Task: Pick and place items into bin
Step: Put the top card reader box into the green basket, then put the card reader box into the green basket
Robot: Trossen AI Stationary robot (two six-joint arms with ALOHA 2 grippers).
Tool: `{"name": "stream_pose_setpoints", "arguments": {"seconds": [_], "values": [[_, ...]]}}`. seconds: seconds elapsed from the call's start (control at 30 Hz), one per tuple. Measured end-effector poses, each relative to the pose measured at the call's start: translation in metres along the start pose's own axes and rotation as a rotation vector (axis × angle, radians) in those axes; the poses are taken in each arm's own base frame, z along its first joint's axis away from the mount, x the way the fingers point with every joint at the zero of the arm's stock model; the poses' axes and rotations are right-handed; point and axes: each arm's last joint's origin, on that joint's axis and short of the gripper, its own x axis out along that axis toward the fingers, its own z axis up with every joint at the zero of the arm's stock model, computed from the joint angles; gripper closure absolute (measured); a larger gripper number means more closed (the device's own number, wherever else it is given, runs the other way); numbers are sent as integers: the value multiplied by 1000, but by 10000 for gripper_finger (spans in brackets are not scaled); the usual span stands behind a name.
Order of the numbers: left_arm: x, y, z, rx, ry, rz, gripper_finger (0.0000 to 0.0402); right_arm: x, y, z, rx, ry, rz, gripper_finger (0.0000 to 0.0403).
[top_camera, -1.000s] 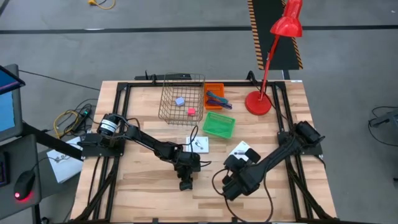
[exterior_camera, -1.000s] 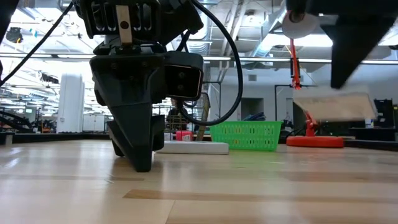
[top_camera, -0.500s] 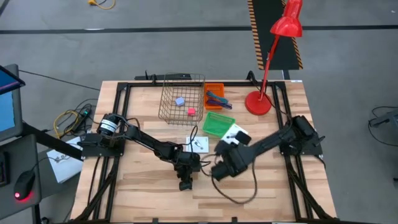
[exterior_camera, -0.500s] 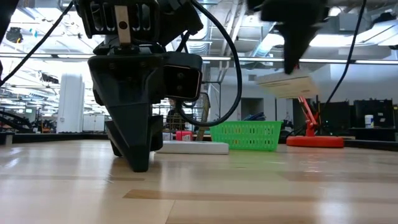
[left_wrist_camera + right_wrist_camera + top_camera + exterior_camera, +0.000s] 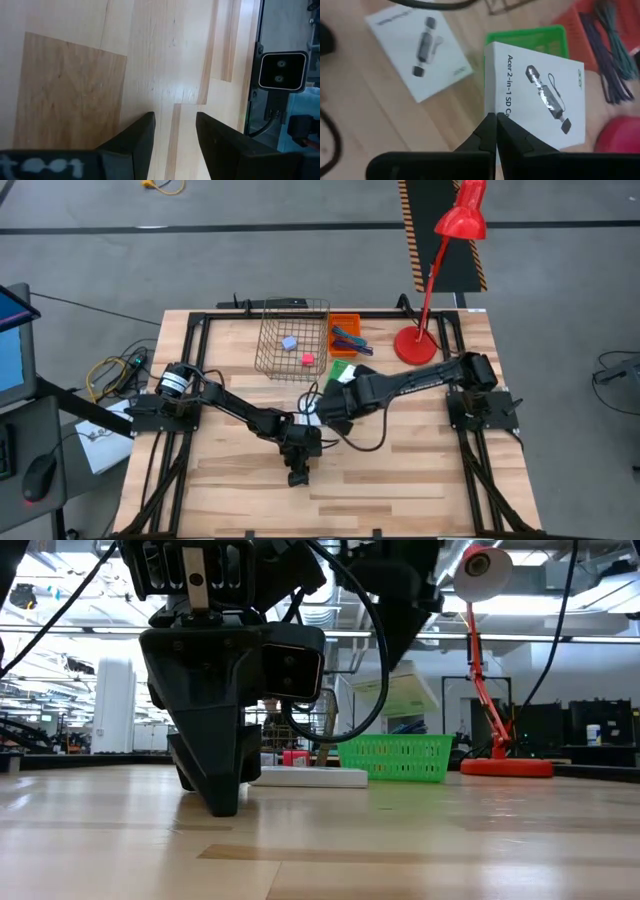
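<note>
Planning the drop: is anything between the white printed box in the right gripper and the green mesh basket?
Nothing visible: the right gripper holds the white printed box in the air beside the open-topped green mesh basket.

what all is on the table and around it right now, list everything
white packet: one, white with dark print, held in the air above the green basket
second white packet: one, white, flat on the table near the middle
wire basket: one, bare metal, far side of the table
lilac cube: one, inside the wire basket
pink cube: one, inside the wire basket
orange tray: one, right of the wire basket
bundled cords: two, teal and dark purple, in the orange tray and over its edge
green basket: one, in front of the orange tray
lamp: one, red, far right corner
left gripper: open, low over bare wood
right gripper: shut on the white packet
</note>
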Motion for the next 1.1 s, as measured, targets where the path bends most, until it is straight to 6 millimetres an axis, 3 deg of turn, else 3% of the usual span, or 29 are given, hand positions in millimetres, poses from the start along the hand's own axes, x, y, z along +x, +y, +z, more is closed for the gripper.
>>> {"name": "stream_pose_setpoints", "arguments": {"seconds": [0.23,0.6,1.1], "values": [[0,0,0,0,-1,1,258,-6,-4,10,-56,8,99,403],[0,0,0,0,-3,6,258,-1,-15,15,-34,33,99,396],[1,0,0,0,-2,7,258,-1,-18,13,-3,35,50,302]]}}
